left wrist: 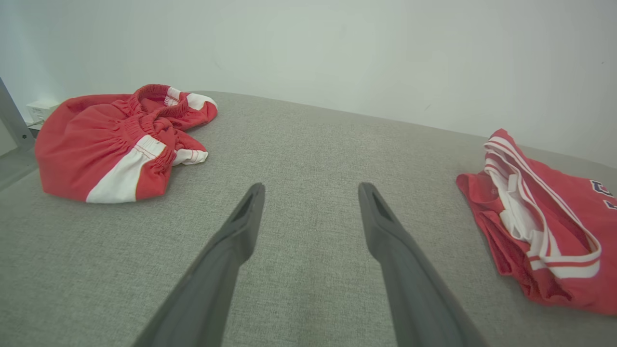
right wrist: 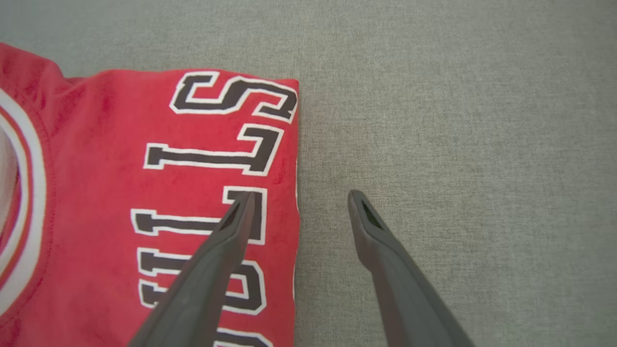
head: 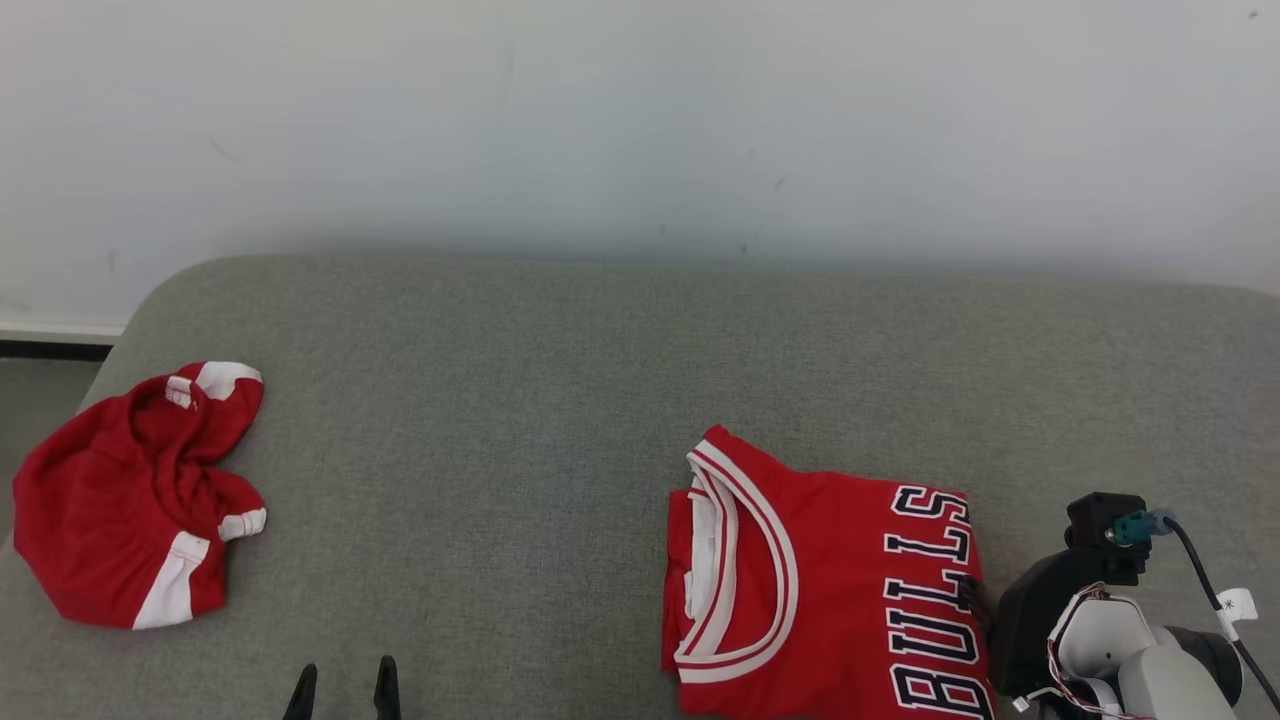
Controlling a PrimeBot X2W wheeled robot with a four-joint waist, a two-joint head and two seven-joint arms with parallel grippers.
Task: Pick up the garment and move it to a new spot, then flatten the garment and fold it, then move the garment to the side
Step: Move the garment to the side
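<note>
- The right hand (right wrist: pixel 299 202) is hovering empty with its fingers spread apart. It is straddling the edge of the folded jersey (right wrist: pixel 144 168), one finger over the lettering and the other over the bare grey upholstered surface (right wrist: pixel 458 120).
- The left hand (left wrist: pixel 311 193) is also standing apart and gripping nothing, low over bare fabric toward the surface's near edge.
- The jersey is lying on the right half of the surface toward its near edge, collar turned toward the left edge.
- Folding is looking finished, so shifting the jersey aside is probably the step in hand. The hand should be catching every layer at that edge and sliding or lifting gently, so the fold is not opening.
- Counting: two hands and two red garments, namely one folded jersey and one crumpled pair of shorts (head: pixel 120 520) by the left edge.
</note>
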